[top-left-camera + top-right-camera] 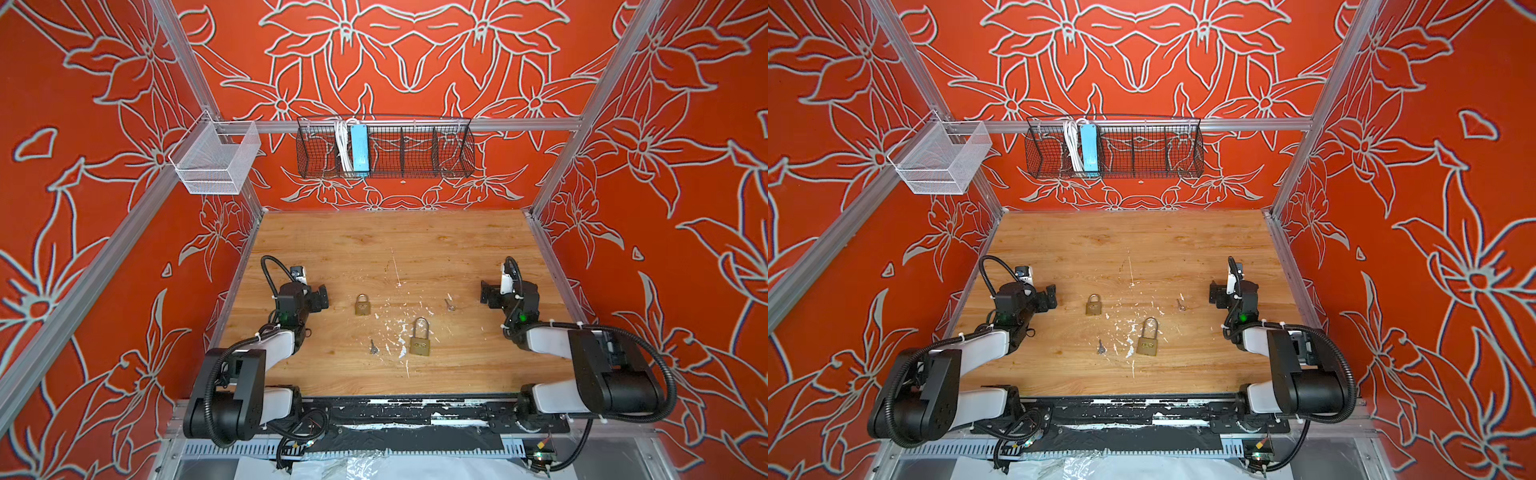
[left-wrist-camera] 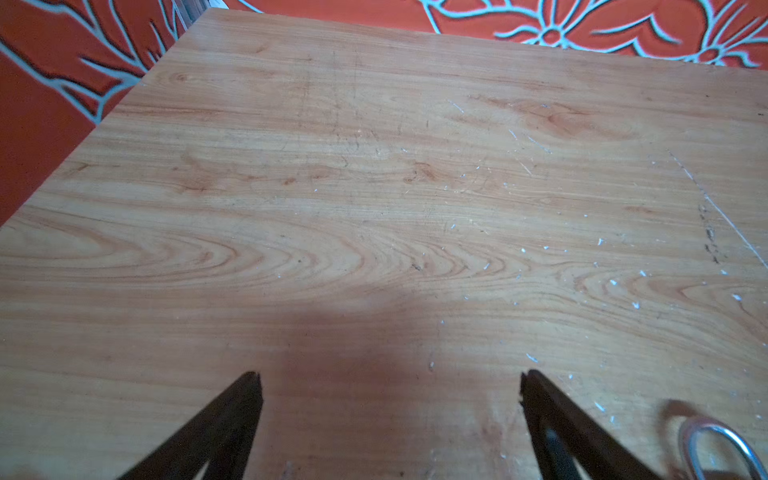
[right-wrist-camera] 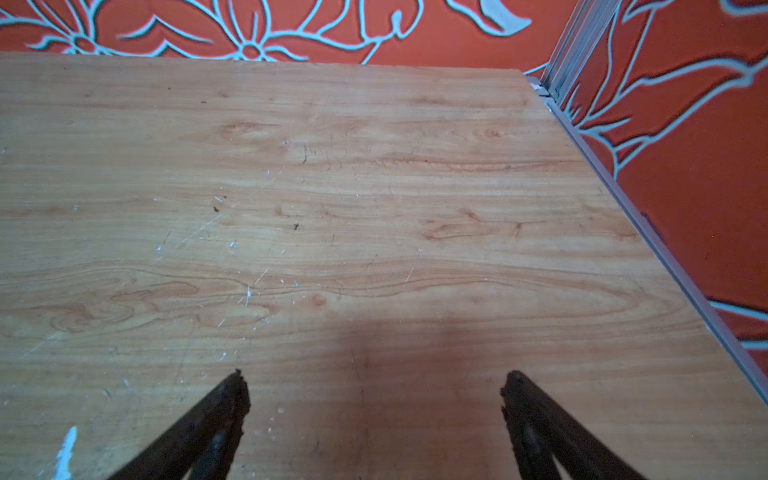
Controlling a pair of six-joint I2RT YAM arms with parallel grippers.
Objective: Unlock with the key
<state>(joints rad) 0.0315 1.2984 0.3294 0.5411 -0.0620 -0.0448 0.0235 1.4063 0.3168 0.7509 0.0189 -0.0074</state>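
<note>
Both wide and empty, left gripper (image 2: 390, 386) and right gripper (image 3: 376, 384) hang above scratched wood-grain table (image 1: 374, 249) bearing squat brass padlock (image 1: 363, 306), long-looped padlock (image 1: 419, 340), near key (image 1: 374, 347) and far key (image 1: 449, 305), seemingly steel

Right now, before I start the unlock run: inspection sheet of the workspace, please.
Surface: wooden table, scratched, with white flecks around the middle.
Job's things: small padlock and tall padlock lie flat, apart, shackles look shut. Left key and right key lie loose on the table, neither in a lock.
Clutter: nothing seen.
Grippers: left claw open, holding nothing. Right claw open, holding nothing. Both are clear of the locks.
Cables: black hoses run along both arms. Loose wires at the front rail.
Surroundings: red floral walls. Black wire basket holds a blue power strip and a white cord. White mesh basket hangs on the left frame.
</note>
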